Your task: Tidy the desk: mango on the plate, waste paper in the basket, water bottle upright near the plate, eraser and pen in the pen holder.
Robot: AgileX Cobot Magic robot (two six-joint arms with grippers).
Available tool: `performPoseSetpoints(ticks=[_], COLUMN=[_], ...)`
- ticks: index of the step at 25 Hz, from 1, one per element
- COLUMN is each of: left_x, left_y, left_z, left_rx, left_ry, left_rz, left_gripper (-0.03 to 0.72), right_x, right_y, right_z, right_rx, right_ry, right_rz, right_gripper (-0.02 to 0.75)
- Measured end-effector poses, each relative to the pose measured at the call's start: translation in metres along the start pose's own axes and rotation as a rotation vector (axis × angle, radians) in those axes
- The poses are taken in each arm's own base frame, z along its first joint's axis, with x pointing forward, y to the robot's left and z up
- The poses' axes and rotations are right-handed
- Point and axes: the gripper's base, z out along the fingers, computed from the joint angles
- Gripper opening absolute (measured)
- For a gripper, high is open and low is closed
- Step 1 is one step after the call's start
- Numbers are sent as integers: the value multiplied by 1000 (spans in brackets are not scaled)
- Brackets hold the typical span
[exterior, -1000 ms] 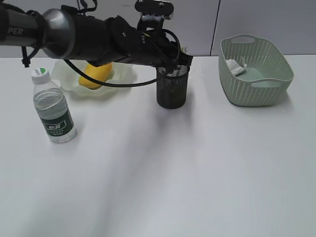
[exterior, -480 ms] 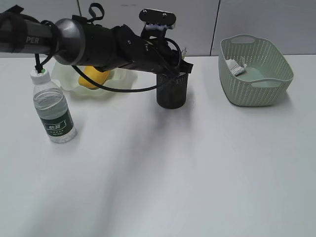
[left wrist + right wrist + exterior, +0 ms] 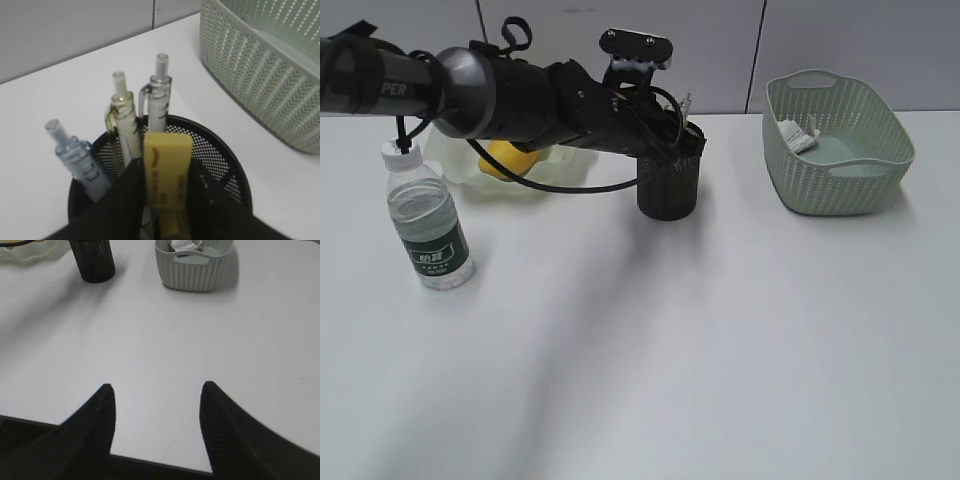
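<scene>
Just above the black metal-mesh pen holder point(image 3: 220, 165), the left fingers point(image 3: 125, 200) pinch a yellow rectangular eraser point(image 3: 166, 175) beside three clear pens point(image 3: 159, 97), while the right fingers point(image 3: 95, 415) stand wide and empty.

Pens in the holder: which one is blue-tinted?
The leftmost pen, leaning outward. The other two pens, one yellowish, one clear, stand side by side behind the eraser.
</scene>
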Motion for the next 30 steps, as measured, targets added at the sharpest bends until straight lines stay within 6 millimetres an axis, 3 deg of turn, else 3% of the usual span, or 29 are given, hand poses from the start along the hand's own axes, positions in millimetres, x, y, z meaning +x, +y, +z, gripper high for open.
performPoseSetpoints(ticks=[10, 18, 30], left_x=[0, -3, -25], left_y=[0, 0, -7], left_z=[0, 0, -12], left_rx=[0, 3, 33], left_ry=[-1, -5, -38], left_rz=[1, 1, 6], left_gripper=[207, 424, 455], right_x=[0, 0, 0], right_y=[0, 0, 0], right_z=[0, 0, 0], right_rx=[0, 0, 0], right_ry=[0, 0, 0], right_rz=[-1, -1, -1], right_gripper=[435, 435, 435])
